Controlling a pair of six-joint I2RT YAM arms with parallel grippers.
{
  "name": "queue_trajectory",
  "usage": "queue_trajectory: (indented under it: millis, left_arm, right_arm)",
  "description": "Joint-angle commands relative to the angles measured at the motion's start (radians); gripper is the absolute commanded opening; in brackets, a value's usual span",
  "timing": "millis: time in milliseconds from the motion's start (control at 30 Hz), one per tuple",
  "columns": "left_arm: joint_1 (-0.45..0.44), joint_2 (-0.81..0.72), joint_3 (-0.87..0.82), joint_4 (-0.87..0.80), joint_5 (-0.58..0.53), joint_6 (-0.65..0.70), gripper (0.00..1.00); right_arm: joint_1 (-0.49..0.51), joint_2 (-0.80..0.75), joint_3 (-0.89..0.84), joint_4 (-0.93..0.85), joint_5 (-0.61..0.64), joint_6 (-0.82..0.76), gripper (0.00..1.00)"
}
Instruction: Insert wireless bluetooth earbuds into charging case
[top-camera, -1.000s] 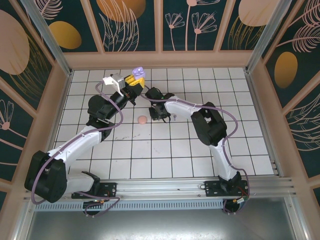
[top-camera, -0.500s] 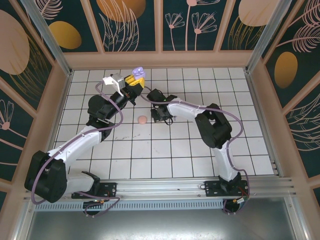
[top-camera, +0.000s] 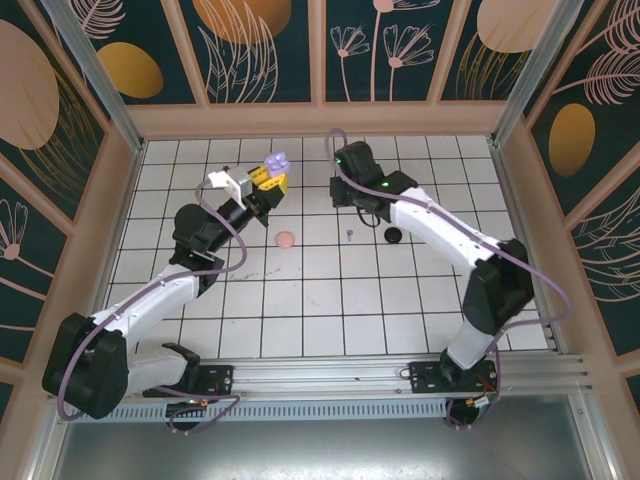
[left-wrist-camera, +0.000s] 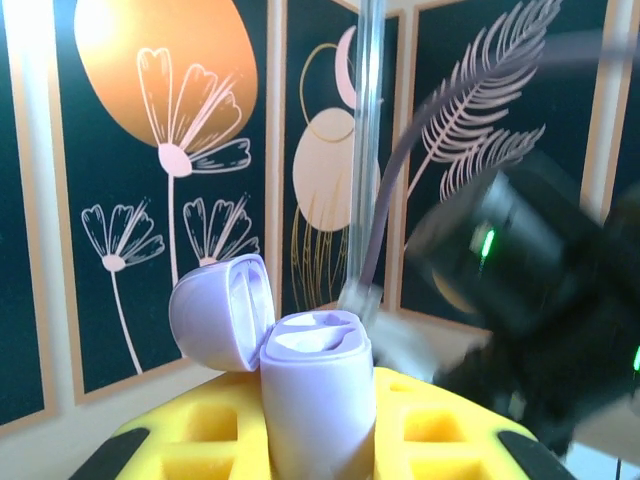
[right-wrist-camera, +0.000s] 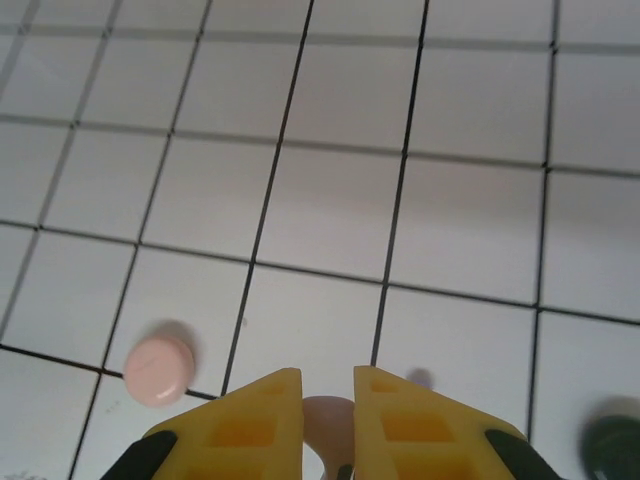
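My left gripper is shut on a lilac charging case, held upright above the tiles at the back left. Its hinged lid stands open, and both sockets show on top. My right gripper hangs above the floor to the right of the case, its yellow fingers shut on a pale pink earbud. From above, this gripper sits behind a tiny lilac earbud that lies on a tile. The same lilac earbud shows just past the right finger.
A round pink case lies on the tiles between the arms, and the right wrist view has it at lower left. A black round case lies right of the lilac earbud. Patterned walls close in the white tiled floor.
The right arm has risen from the floor near the pink case and swung back and to the right, its jaws closed on the pink earbud. The left arm and the lilac case barely moved.
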Motion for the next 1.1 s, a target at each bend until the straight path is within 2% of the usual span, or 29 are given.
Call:
queue_trajectory:
  millis: [0, 200, 533, 833, 1067]
  left_arm:
    - [0.006, -0.013, -0.054, 0.117, 0.051, 0.084, 0.00]
    - [0.000, 0.027, -0.121, 0.201, 0.054, 0.141, 0.00]
    - [-0.098, 0.161, -0.125, 0.337, -0.004, 0.257, 0.00]
    - [-0.136, 0.291, -0.029, 0.438, 0.044, 0.262, 0.00]
    - [-0.141, 0.331, 0.025, 0.475, 0.091, 0.269, 0.00]
  right_arm:
    - [-0.003, -0.098, 0.001, 0.013, 0.042, -0.042, 0.16]
    - [0.000, -0.240, 0.001, 0.080, 0.017, -0.101, 0.16]
    - [0.033, -0.425, -0.117, 0.303, -0.141, -0.223, 0.18]
    - [0.076, -0.472, -0.208, 0.429, -0.218, -0.277, 0.18]
    - [0.131, -0.460, -0.219, 0.451, -0.211, -0.281, 0.17]
